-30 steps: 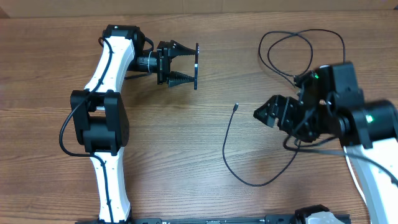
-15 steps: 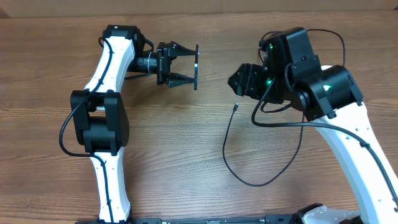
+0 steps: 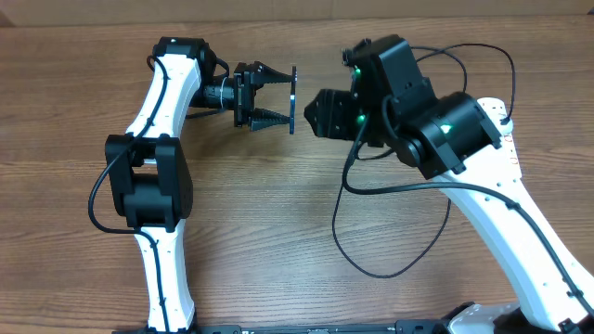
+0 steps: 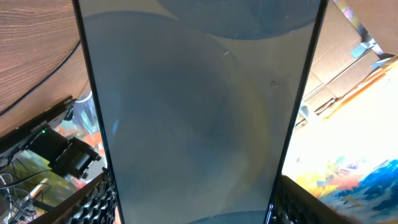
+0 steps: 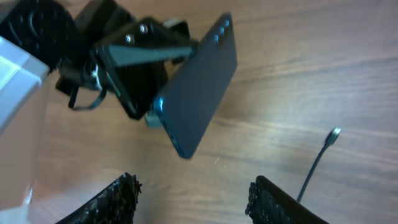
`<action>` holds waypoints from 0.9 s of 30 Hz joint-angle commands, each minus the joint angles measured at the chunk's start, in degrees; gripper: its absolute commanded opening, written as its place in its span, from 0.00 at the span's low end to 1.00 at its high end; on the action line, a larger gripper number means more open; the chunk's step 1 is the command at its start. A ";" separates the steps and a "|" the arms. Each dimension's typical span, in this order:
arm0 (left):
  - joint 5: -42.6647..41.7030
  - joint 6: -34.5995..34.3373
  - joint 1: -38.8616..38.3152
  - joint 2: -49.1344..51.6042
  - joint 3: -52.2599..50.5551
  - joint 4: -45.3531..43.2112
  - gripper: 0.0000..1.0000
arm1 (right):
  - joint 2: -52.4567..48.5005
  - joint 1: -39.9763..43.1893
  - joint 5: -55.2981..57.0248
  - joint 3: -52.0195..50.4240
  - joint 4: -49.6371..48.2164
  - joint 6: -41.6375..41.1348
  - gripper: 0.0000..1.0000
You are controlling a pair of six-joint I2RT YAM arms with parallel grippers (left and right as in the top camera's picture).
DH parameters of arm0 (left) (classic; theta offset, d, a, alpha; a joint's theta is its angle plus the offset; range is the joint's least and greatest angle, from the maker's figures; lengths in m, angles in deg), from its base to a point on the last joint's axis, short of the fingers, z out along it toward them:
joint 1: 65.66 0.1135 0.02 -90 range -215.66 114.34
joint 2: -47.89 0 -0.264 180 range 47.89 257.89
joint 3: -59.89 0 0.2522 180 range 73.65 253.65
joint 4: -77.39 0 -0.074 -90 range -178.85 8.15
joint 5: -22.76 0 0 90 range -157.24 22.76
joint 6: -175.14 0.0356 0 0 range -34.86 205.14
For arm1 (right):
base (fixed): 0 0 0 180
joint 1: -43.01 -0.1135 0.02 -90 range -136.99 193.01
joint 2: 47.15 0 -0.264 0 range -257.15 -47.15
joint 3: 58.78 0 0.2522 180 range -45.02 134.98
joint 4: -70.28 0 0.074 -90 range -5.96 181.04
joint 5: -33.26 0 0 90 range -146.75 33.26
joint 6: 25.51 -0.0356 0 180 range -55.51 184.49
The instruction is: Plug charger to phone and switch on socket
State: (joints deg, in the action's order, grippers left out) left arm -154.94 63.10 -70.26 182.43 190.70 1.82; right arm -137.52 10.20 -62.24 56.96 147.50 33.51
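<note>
Dark glass with a black edge, the phone (image 3: 294, 96) is clamped across its width between the left fingers (image 3: 267, 118). It is seen edge-on from overhead, as a thin upright line. In the left wrist view the slab fills about the middle half of the frame, with a ribbed finger at each lower corner. From the right wrist it shows as a bluish-dark rectangle tilted up to the right, raised over the wood of the desk (image 3: 278, 232).

Just beside it, facing its flat side, the right fingers (image 5: 118, 199) are spread wide, with nothing between them and touching nothing.

The charger (image 3: 336, 223) lies loose on the desk beneath and in front of the right arm. It is a thin black line curving down from near the right wrist, round in a bow and back under the arm, with further loops near the far edge. Its connector tip (image 5: 334, 132) rests on the wood, apart from the phone and lower right of it in the right wrist view.
</note>
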 commanded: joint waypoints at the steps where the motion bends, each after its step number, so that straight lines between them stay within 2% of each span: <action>1: -2.89 1.29 0.17 0.02 1.66 0.17 0.61 | -2.19 -4.17 12.04 2.91 -0.55 0.98 0.59; 7: -2.89 0.98 0.17 0.02 1.66 0.17 0.61 | -4.76 -12.04 28.00 2.91 -2.75 0.57 0.62; 10: -2.89 0.24 0.15 0.02 1.66 0.17 0.61 | -5.29 -14.53 33.20 2.89 -3.52 -3.58 0.63; 27: -2.86 -0.28 0.09 0.02 1.66 1.01 0.61 | -12.33 -15.17 36.15 2.89 -5.22 -4.55 0.63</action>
State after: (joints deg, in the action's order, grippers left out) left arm -154.92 63.03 -70.26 182.43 190.70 2.67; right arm -149.98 -5.02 -27.73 58.49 142.69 29.51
